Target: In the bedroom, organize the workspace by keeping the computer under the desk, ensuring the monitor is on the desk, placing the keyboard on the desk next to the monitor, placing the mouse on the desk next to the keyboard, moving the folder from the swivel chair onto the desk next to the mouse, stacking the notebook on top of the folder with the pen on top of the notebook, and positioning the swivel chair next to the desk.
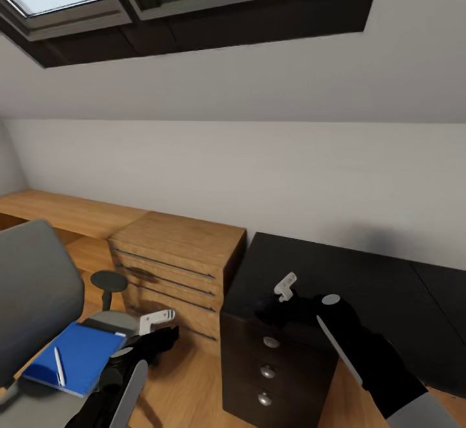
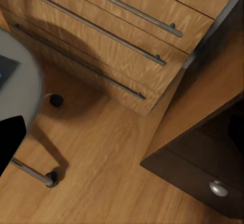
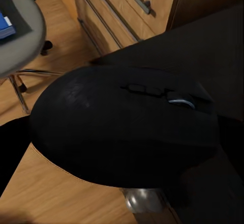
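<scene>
- Our right gripper (image 1: 283, 293) holds the mouse (image 3: 122, 127) over the desk's (image 1: 362, 272) near-left corner.
- We judge the mouse light, rigid and slippery; grip its sides.
- Our left gripper (image 1: 157, 322) hangs beside the chair (image 1: 32, 285); we cannot tell its opening.

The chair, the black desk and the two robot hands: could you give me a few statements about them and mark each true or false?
1. A blue folder lies on the swivel chair seat. True.
2. A white pen rests on the blue folder. True.
3. The right gripper is empty. False: the right wrist view shows the black mouse held in it, above the desk.
4. The wooden drawer chest stands to the right of the black desk. False: it stands to its left.
5. The left gripper holds the pen. False: the pen lies on the chair.
</scene>
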### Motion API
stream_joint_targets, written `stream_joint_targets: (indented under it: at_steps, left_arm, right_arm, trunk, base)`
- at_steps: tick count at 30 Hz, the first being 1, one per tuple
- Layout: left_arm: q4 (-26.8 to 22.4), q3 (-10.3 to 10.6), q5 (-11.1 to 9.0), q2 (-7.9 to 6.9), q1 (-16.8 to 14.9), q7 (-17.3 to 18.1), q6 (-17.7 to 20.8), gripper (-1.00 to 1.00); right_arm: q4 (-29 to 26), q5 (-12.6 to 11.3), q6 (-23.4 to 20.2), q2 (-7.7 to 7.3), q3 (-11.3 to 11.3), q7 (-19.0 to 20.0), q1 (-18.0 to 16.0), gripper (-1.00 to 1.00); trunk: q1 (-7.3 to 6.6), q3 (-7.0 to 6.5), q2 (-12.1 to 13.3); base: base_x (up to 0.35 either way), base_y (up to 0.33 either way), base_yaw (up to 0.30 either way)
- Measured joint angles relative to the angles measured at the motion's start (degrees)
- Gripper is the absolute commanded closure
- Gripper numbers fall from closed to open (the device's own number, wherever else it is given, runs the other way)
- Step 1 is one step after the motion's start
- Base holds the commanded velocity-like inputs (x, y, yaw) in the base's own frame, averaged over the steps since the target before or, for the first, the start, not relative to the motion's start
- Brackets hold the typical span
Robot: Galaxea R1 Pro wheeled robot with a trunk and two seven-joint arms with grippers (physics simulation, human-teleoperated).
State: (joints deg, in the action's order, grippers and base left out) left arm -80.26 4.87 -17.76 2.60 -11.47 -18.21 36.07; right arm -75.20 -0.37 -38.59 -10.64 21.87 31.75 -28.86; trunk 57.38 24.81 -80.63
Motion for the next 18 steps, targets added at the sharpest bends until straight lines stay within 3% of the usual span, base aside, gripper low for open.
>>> stream_joint_targets:
  at_steps: [6, 12, 18]
  left_arm:
    - [0.0, 0.0, -0.1, -0.04, 0.0, -0.2, 0.1, -1.00]
    - [0.1, -0.1, -0.1, -0.06, 0.0, -0.3, 0.1, -1.00]
    - [0.2, -0.1, -0.1, -0.06, 0.0, -0.3, 0.0, -1.00]
  right_arm:
    - [-0.1, 0.0, 0.1, 0.07, -0.2, -0.3, 0.0, 1.00]
    - [0.0, 0.0, 0.1, 0.14, 0.0, -0.4, 0.0, 1.00]
    - [0.1, 0.0, 0.6, 0.22, 0.1, -0.4, 0.0, 1.00]
  trunk:
    - [0.03, 0.00, 0.0]
    - [0.03, 0.00, 0.0]
    - [0.01, 0.00, 0.0]
  base:
    - [0.052, -0.084, 0.046]
    - [0.012, -0.232, 0.234]
    - [0.179, -0.251, 0.272]
